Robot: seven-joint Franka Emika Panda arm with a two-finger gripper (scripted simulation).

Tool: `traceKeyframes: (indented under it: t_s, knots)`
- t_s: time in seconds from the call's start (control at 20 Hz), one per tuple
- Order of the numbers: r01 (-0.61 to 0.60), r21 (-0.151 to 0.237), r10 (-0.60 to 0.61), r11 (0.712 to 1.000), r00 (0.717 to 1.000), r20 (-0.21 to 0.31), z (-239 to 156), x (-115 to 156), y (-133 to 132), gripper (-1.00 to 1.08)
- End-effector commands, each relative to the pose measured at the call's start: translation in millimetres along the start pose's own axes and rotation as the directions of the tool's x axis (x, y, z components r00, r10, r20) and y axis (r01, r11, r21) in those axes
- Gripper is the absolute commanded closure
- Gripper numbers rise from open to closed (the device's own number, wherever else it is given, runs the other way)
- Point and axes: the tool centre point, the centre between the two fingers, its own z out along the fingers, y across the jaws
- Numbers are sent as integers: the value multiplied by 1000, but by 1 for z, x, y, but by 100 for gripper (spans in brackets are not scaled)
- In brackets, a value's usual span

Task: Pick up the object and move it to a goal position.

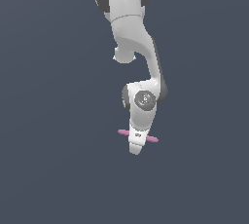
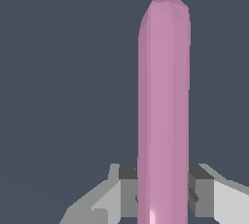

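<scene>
The pink rod [image 2: 163, 111] fills the middle of the wrist view and runs lengthwise between my two fingers, which press against both its sides. In the exterior view the rod [image 1: 152, 139] lies roughly level behind my hand, with one pink end showing on each side of it. My gripper [image 1: 135, 149] hangs below the arm near the middle of the exterior view and is shut on the rod. The fingertips themselves are hidden behind the hand in that view. My gripper also shows in the wrist view [image 2: 163, 191].
A plain dark grey-blue surface [image 1: 48, 169] fills the background of both views. The white arm [image 1: 131, 33] comes down from the top of the exterior view. No goal marker shows.
</scene>
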Motion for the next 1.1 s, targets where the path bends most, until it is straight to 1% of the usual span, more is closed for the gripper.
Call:
traceKeyframes:
  t_s: [0.0, 0.6, 1.05]
  knots:
    - [0, 0, 0, 1000, 1000, 0, 0, 0, 0, 108]
    - [0, 0, 0, 1000, 1000, 0, -5, -1, -4, 108]
    - [0, -1, 0, 1000, 1000, 1, -35, -6, -24, 108]
